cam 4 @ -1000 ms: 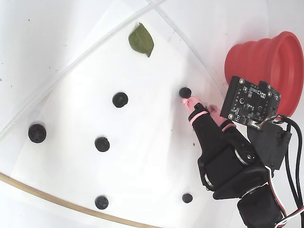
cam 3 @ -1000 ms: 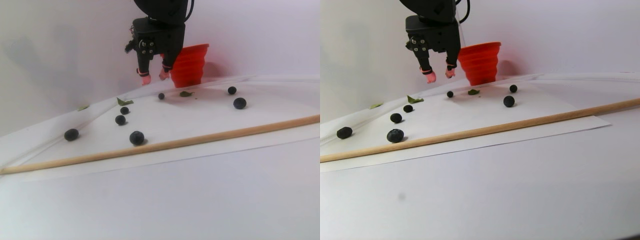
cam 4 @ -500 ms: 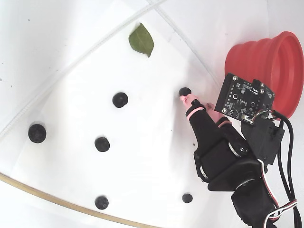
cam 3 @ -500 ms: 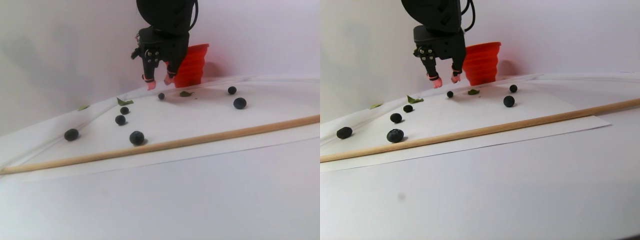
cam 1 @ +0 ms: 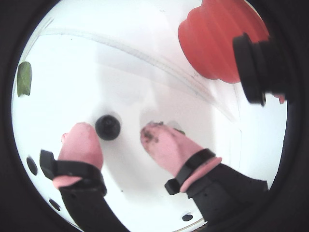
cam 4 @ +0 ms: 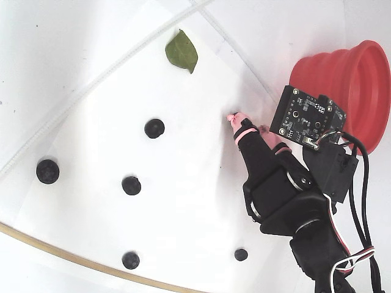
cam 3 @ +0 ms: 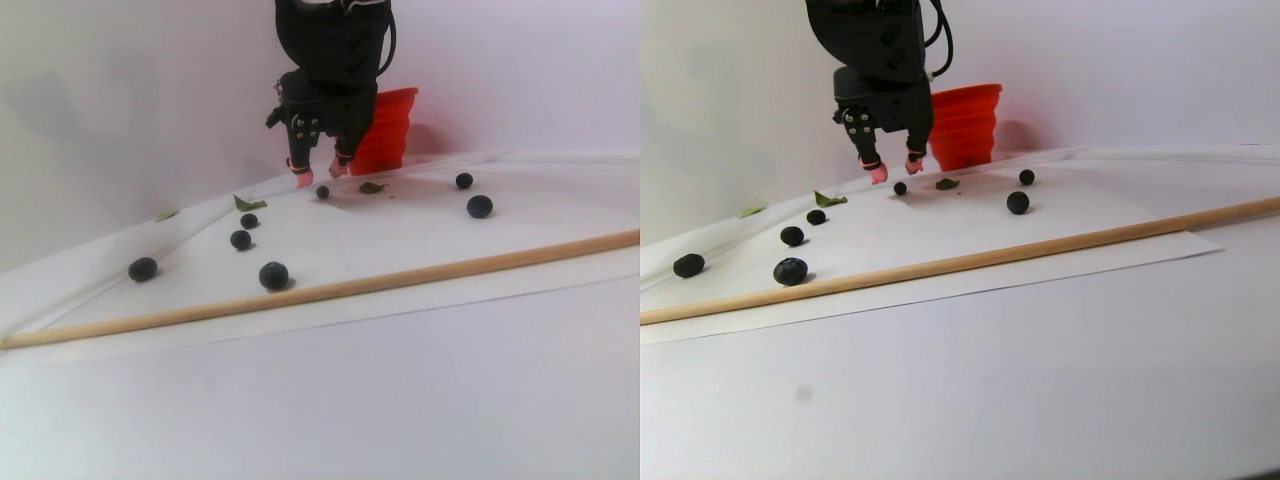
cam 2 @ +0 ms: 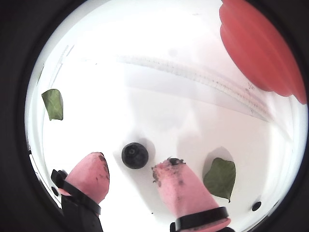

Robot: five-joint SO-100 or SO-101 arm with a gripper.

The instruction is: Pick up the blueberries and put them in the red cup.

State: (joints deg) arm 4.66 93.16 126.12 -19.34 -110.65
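The white worktop (cam 4: 73, 49) carries a sheet of paper (cam 4: 183, 201) edged by a long wooden dowel (cam 3: 400, 275). The red cup (cam 4: 342, 79) stands at the paper's far corner, just beside the arm. The gripper (cam 1: 124, 137) is just above the paper with its pink-tipped fingers (cam 2: 87, 176) spread apart, hovering over one blueberry (cam 2: 134, 155) without touching it. The other blueberries (cam 4: 131, 185) lie scattered on the sheet, well apart. A green leaf (cam 2: 220, 177) lies near the right fingertip.
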